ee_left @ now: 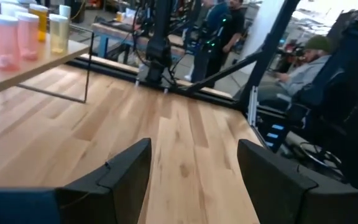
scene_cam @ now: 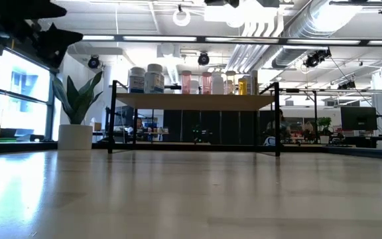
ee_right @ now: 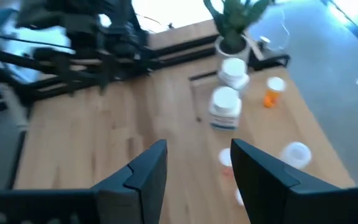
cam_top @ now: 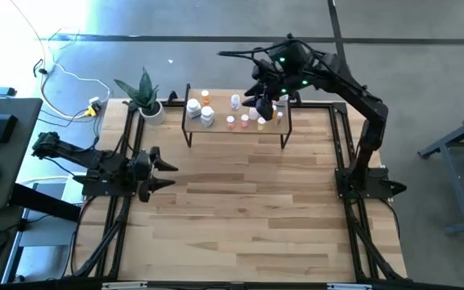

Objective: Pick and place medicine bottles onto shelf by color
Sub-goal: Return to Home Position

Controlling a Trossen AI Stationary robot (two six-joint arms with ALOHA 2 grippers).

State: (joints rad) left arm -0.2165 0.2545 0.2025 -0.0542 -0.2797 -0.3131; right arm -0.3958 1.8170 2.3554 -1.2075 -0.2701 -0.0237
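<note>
Wooden shelf (cam_top: 220,113) is crowded, so the right claw (cam_top: 266,109), part open and empty above it, may topple medicine bottles (cam_top: 207,118); left claw (cam_top: 170,171) idles part open, apart.

- The surface (cam_top: 248,201) is showing pale honey wood, striped in long planks.
- The shelf (scene_cam: 197,102) is showing a light-wood board on black legs.
- The white bottles (scene_cam: 146,79) are wearing white caps.
- The pink bottles (ee_left: 16,37) are showing translucent pink.
- The orange bottle (ee_right: 272,93) is carrying a white cap.
- The plant (scene_cam: 78,99) is showing green leaves above a white pot (scene_cam: 75,136).
- The black right arm (cam_top: 361,101) is glowing with green lights.
</note>
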